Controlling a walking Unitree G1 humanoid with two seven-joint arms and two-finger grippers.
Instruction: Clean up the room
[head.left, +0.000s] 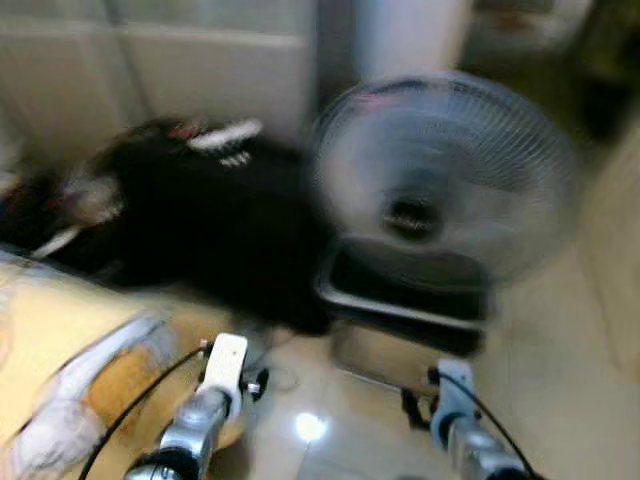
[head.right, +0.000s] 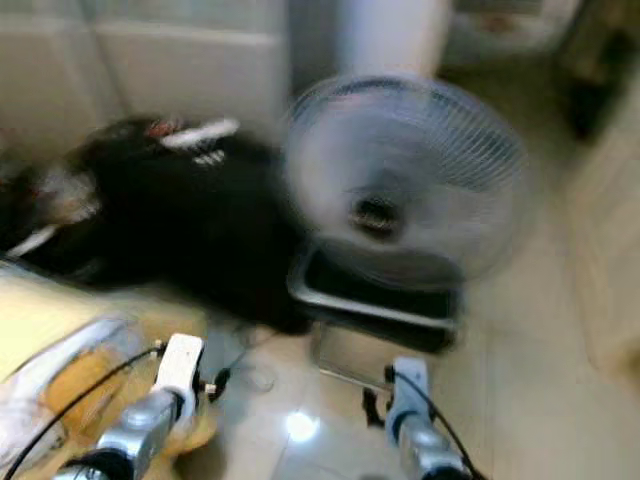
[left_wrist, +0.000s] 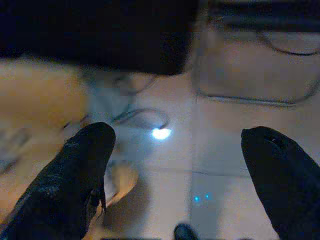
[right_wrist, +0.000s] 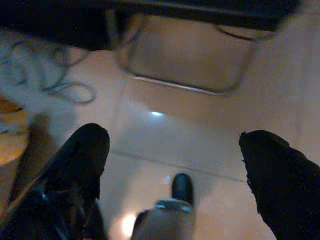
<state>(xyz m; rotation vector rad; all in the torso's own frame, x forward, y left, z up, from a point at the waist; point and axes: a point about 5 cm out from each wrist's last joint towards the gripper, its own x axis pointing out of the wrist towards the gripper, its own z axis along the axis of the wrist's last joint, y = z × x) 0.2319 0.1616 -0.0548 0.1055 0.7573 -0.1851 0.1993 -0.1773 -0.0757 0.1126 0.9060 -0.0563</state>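
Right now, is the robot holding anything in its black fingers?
No, nothing. The left gripper and right gripper are both open above the shiny floor.

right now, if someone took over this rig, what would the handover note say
Left gripper: open, empty, low over the shiny tiled floor.
Right gripper: open, empty, also over the floor.
Scene (head views are blurred, the robot seems to be moving): a round fan stands ahead on a dark seat with a metal frame; a black pile of what looks like clothing or bags lies to its left; a yellow surface with a pale printed design sits near the left arm; a loose cable lies on the floor.
Done: nothing picked up as far as can be seen.
Left: all the tidying.
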